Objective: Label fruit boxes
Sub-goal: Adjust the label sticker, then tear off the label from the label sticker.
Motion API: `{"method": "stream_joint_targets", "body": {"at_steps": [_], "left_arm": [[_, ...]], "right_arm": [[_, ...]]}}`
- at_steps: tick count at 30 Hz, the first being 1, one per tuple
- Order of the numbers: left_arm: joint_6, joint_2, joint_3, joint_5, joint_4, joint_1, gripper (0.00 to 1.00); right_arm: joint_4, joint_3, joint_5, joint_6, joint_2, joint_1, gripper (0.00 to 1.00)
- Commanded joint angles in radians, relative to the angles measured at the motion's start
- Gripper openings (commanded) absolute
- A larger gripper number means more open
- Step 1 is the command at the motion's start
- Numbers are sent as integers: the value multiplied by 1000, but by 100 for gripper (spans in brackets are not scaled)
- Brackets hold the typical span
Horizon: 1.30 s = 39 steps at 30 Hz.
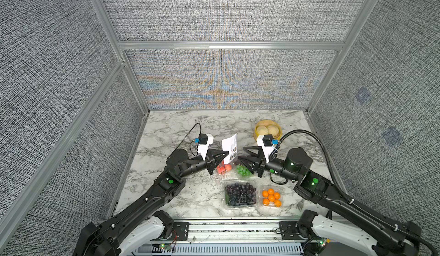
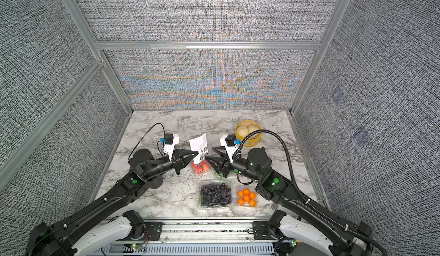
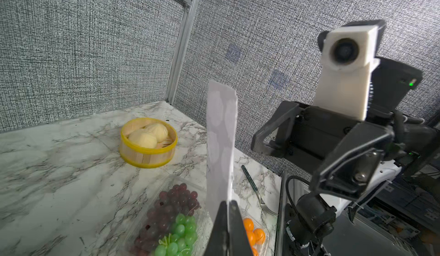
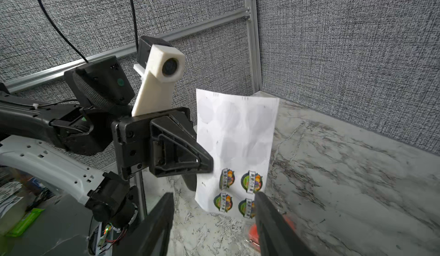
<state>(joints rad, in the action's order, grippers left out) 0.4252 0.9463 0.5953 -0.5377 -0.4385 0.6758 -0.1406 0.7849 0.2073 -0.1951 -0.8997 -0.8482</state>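
Left gripper [image 1: 225, 154] clamped on sticker sheet [image 1: 229, 144], holding it upright, stickers [image 4: 252, 181] facing right gripper [image 1: 241, 153], jaws apart beside it, likely for peeling; fruit boxes [image 1: 240, 194] sit below, near-right on table [image 1: 178, 195].

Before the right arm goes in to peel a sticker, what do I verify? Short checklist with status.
1. Left hand shut on the sticker sheet edge: ok.
2. Sheet upright, printed side facing the right hand: ok.
3. Right hand open, jaws apart: ok.
4. Stickers available: four at the sheet's lower end: ok.
5. Which fruit boxes carry labels: cannot tell. The red fruit box and mixed grape box sit partly under the hands.
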Motion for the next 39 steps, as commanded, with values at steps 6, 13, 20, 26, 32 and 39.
{"method": "stream_joint_targets", "body": {"at_steps": [6,13,20,26,32,39], "left_arm": [[-11,-7,0,18,-3,-2,0],[15,12,-11,-39,-47,0,0],[19,-2,-14,-45,-46,-1,0],[12,-20,-19,-39,-26,0,0],[0,-34,-16,28,22,-1,0],[-5,-63,-16,200,148,-1,0]], "right_arm": [[40,50,-144,68,-84,-60,51],[-13,44,-124,53,-136,-59,33],[-23,44,-150,49,-160,-59,14],[-36,20,-170,51,-136,-58,0],[-19,-1,-207,68,-90,-58,0],[148,13,-423,115,-66,-55,0]]}}
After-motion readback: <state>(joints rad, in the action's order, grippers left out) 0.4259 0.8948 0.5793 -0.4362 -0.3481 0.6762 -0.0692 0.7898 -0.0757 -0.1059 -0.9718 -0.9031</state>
